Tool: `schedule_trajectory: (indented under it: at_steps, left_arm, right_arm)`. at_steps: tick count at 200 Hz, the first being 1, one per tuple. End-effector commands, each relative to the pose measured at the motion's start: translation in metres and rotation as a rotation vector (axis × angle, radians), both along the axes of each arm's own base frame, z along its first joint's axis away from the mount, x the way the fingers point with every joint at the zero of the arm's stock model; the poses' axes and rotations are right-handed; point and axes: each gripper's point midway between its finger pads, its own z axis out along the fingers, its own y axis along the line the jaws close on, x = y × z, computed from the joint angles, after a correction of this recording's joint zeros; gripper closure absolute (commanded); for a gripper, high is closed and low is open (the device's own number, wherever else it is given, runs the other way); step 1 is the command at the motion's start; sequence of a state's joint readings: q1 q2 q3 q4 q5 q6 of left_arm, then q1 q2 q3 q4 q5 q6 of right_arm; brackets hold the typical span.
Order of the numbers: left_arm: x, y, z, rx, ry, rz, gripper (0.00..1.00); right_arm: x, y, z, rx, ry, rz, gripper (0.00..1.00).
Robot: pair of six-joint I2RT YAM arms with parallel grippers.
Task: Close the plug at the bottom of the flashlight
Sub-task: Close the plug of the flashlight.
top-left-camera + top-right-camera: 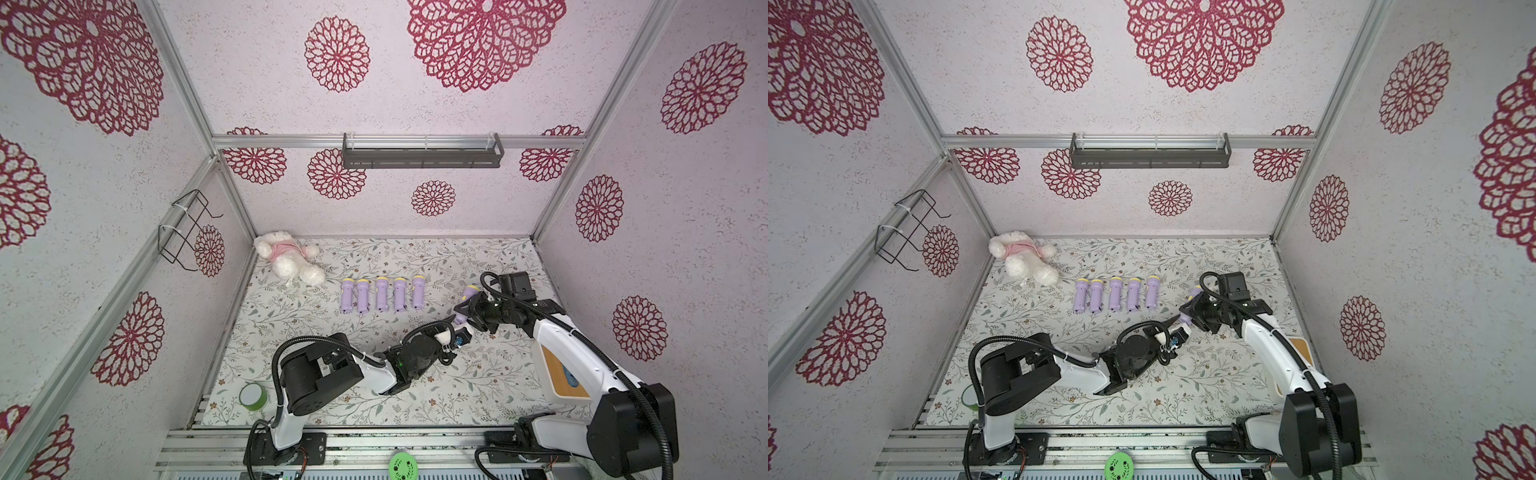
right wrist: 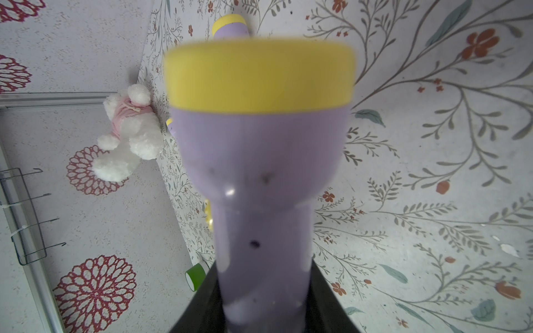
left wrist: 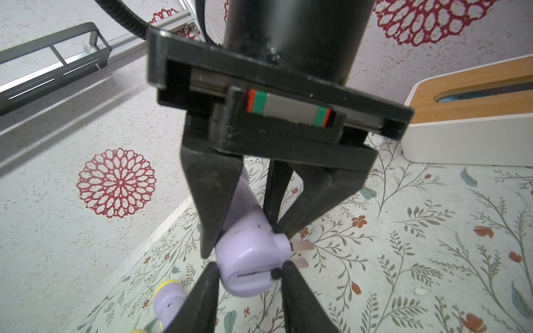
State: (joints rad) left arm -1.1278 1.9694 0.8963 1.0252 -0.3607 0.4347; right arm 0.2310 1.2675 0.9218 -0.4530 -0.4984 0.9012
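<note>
a lilac flashlight (image 2: 259, 144) with a yellow head hangs tilted above the floral worktop (image 1: 415, 395), right of a row of five others (image 1: 381, 295), clenched at mid-body by the right claw (image 1: 466, 312). its plug (image 3: 302, 246), two metal prongs, sticks out at the base. the left claw (image 3: 249, 268) straddles that base; whether it presses cannot be told. likely risk: a push that misses the prongs twists the flashlight loose.
</note>
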Motion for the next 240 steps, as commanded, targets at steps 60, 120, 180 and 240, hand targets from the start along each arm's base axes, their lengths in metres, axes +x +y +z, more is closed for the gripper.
schedule_trajectory:
  at_steps: [60,120,180,240]
  left_arm:
    - [-0.001,-0.005,0.011,0.001,-0.017,-0.014,0.62]
    - [0.001,-0.006,-0.007,0.041,-0.008,-0.006,0.62]
    - [0.001,-0.006,-0.009,0.054,-0.011,-0.007,0.63]
    - [0.001,-0.007,-0.012,0.064,-0.009,-0.010,0.66]
  right_arm:
    - [-0.001,0.006,0.021,0.043,-0.064,0.019,1.00]
    - [-0.001,0.007,0.021,0.047,-0.065,0.020,1.00]
    - [-0.002,0.007,0.022,0.050,-0.066,0.020,1.00]
    - [-0.002,0.007,0.024,0.056,-0.070,0.020,1.00]
